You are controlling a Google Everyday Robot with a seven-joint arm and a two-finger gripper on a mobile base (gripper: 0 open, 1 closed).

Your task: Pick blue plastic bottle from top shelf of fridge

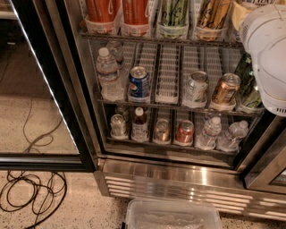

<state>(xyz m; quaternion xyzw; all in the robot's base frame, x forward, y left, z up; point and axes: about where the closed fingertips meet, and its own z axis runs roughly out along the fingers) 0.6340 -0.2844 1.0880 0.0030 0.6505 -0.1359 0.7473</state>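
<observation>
Reaching the tea bottle (pixel 241 16) well means a level, straight run into the last lane at the right end of the top shelf (pixel 178 40), where a tan lower half shows, half hidden by the white arm (pixel 268 58). That it is the target is my reading, not a certainty. The gripper is out of view, somewhere past the arm by the fridge's (pixel 178 179) upper right corner, so I cannot tell its state. I would take the body above the front cup, lift until the base is free of the cup, then draw straight out, keeping off the gold neighbour on the left and the door frame on the right. Counting along the top shelf from its left edge: two orange bottles (pixel 103 11), one green bottle (pixel 174 13), one gold bottle (pixel 214 13), then the tea bottle. The middle rack (pixel 170 104) holds two water bottles (pixel 108 74), one blue can (pixel 139 82), one silver can (pixel 195 87), one gold can (pixel 225 89), and dark green bottles (pixel 248 85) at its right edge, number unclear. The bottom rack (pixel 152 143) holds one grey can (pixel 118 125), one brown bottle (pixel 139 125), one bronze can (pixel 162 130), one red can (pixel 184 132) and two more water bottles. One bin (pixel 172 217) sits below the base.
</observation>
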